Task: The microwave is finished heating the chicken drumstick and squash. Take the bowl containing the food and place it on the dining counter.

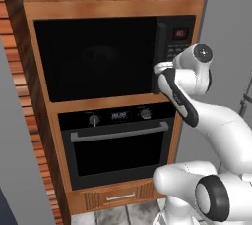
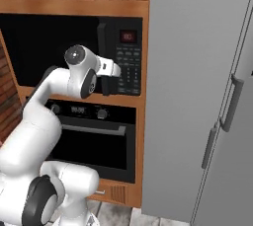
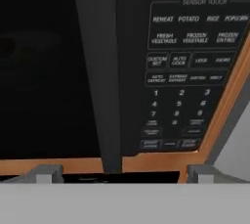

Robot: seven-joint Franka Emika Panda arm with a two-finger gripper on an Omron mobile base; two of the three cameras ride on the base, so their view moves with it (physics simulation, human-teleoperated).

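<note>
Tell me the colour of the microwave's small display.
Red: the display on the microwave glows red, clearest in the right base view.

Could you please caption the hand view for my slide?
Open gripper facing the wide black microwave's vertical door handle, beside its keypad panel.

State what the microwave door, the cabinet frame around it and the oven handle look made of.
Microwave door: dark glossy glass, probably; faint reflections show. Cabinet frame: orange-brown wood, grain lines visible. Oven handle: brushed grey metal, apparently; pale sheen along the bar.
</note>
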